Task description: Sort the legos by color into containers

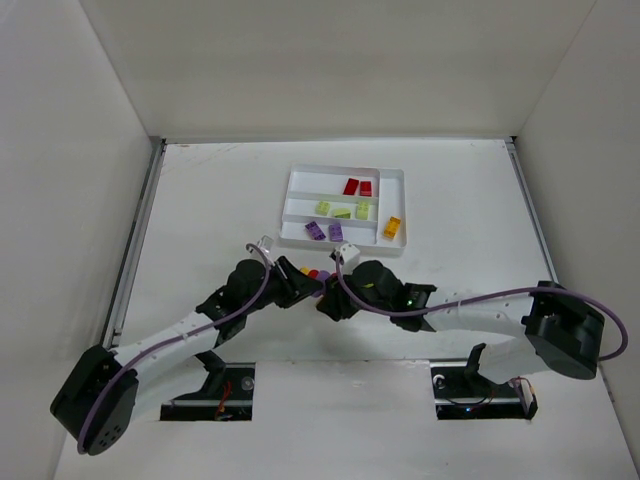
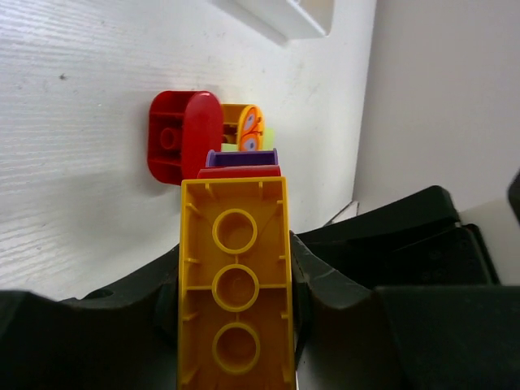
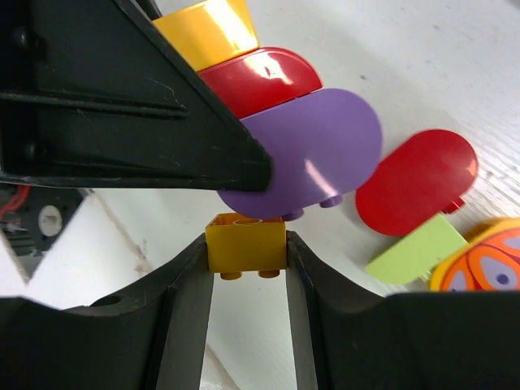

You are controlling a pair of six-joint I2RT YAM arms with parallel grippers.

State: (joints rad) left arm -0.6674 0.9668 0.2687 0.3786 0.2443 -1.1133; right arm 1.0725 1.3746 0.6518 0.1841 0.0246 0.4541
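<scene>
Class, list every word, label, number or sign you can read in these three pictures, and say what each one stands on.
None: no words, numbers or labels can be read in any view.
The orange brick carries only a printed coloured pattern, no letters.

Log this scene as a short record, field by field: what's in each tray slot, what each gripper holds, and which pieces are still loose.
tray: white, four slots
far slot: two red legos
middle slot: three lime legos
near slot: two purple legos
end slot: one orange lego
left gripper: closed on long yellow brick
right gripper: closed on small yellow brick
unsorted, loose: red rounded piece, lime piece, orange printed piece
</scene>
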